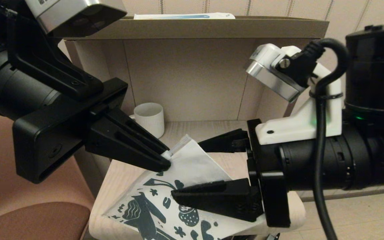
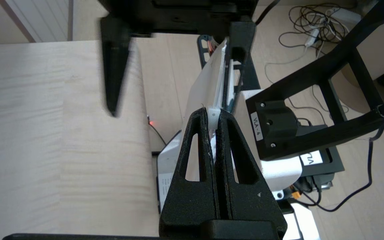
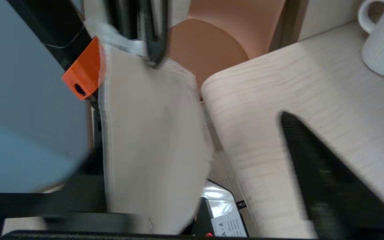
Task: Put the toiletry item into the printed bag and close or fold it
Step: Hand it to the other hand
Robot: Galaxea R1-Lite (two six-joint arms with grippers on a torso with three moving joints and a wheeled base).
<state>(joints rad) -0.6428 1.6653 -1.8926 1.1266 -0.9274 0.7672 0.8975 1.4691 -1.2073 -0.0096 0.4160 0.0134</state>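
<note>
My left end effector (image 1: 165,162) reaches in from the left, angled down toward the middle of the worktop (image 1: 118,173). Its jaws are pinched together on the top corner of the bag (image 1: 192,166), by the zip strip, and in the left wrist view that white strip sits clamped between the two fingertips (image 2: 198,116). The bag hangs from that corner above the worktop's near edge, white side up top, the teal print spreading down toward the front.

My right end effector (image 1: 208,170) comes in level from the right, jaws spread wide. One finger stands beyond the bag's far edge and the other lies over its printed lower part, so the bag runs between them. I can't tell whether either finger touches it.

I can't see the tube in any view, and can't tell whether it is inside the bag.

A white ribbed mug (image 1: 149,119) stands at the worktop's back left corner, against the shelf wall. A white-and-blue box (image 1: 183,15) lies on top of the shelf.
</note>
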